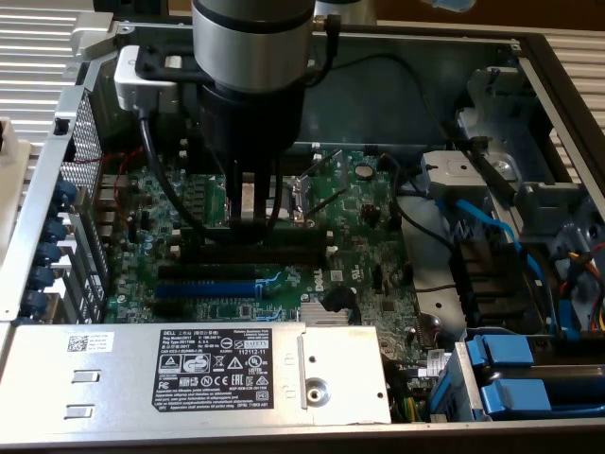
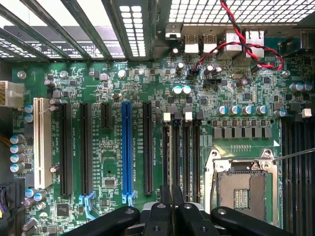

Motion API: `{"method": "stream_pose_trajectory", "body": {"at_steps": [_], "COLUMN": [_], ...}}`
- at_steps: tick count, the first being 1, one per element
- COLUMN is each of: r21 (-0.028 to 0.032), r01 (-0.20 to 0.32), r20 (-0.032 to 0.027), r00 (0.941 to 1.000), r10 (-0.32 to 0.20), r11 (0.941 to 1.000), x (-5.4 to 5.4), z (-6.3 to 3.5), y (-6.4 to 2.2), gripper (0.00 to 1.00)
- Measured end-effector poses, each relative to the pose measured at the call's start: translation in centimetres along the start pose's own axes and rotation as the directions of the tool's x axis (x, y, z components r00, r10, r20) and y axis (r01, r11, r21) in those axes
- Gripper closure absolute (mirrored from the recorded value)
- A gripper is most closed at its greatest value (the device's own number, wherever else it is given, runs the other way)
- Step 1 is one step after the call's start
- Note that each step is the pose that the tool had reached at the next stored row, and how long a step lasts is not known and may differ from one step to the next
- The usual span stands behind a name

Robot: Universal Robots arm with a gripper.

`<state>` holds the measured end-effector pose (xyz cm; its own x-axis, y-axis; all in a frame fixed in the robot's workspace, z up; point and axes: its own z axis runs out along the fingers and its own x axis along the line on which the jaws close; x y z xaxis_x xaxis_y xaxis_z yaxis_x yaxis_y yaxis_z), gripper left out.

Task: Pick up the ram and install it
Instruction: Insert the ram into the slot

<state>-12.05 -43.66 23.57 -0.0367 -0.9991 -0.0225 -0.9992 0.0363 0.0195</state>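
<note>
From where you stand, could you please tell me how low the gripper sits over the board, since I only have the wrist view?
Observer: In the exterior view the gripper hangs upright and shut, reaching down to the long black slots. I cannot tell whether it touches them.
Operator: Thank you. Is anything hanging near it?
Observer: A black cable loops from the wrist down over the board, on the exterior view's left of the gripper.
Operator: And past the board's near edge?
Observer: A grey metal box with a printed label lies along it.
</note>
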Motion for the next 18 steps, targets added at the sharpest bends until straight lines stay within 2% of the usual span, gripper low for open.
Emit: {"method": "stream_pose_trajectory", "body": {"at_steps": [18], "r21": [0.0003], "r01": [0.000], "r20": [-0.0001], "r00": [1.0000], "r10": [0.000], "r11": [1.0000], "x": [0.07], "z": [0.05], "y": [0.04], "gripper": [0.88]}}
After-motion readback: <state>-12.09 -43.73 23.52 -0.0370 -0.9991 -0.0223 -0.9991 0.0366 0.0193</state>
